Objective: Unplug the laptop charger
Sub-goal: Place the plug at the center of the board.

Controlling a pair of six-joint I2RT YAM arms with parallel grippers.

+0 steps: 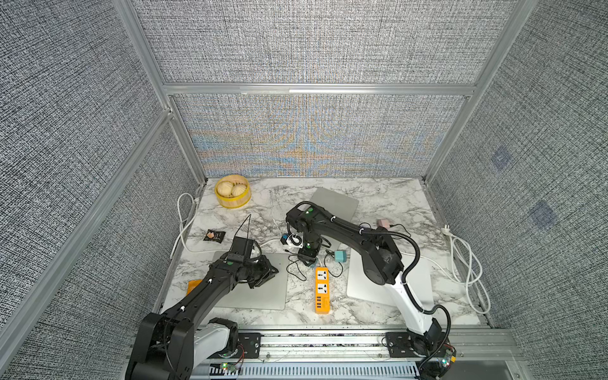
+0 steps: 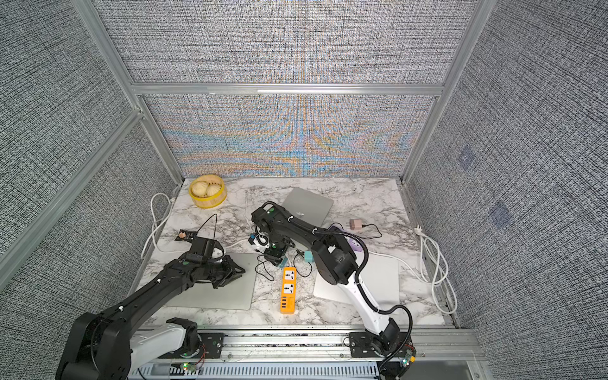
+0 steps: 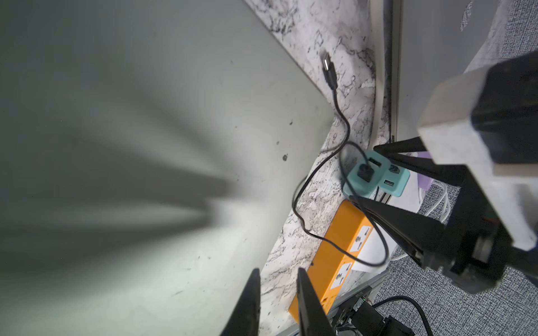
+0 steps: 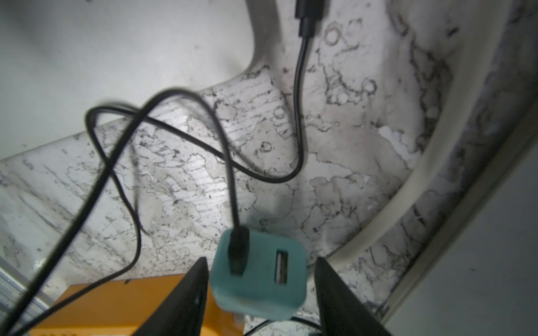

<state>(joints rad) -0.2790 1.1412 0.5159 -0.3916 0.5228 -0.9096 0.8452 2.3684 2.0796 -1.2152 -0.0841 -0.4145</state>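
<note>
Right fingers [image 4: 186, 293]: black tapered wedges, spread wide either side of the teal USB charger [image 4: 262, 291], a sliver of gap on each flank, no squeeze on it.
Right gripper [image 1: 309, 262]: pointing down at the far end of the orange power strip [image 1: 321, 289].
Charger: rounded matte cube, two ports, black cable [image 4: 297, 116] plugged into one; sitting right at the strip's far end, seated in a socket or not, cannot tell.
Left fingers [image 3: 305, 299]: same black wedges, narrowly apart, nothing between.
Left gripper [image 3: 278, 279]: hovering over the corner of a smooth silver laptop lid [image 3: 145, 116], well clear of the charger.
Room to move: tight. Cable loops crowding one side, a second teal block [image 1: 340, 256] just beside, thick white cord [image 4: 413, 192] curving past.
Surface: glossy marble-pattern tabletop [image 1: 378, 197], white with grey veins.
Room: grey woven wall panels in aluminium framing.
</note>
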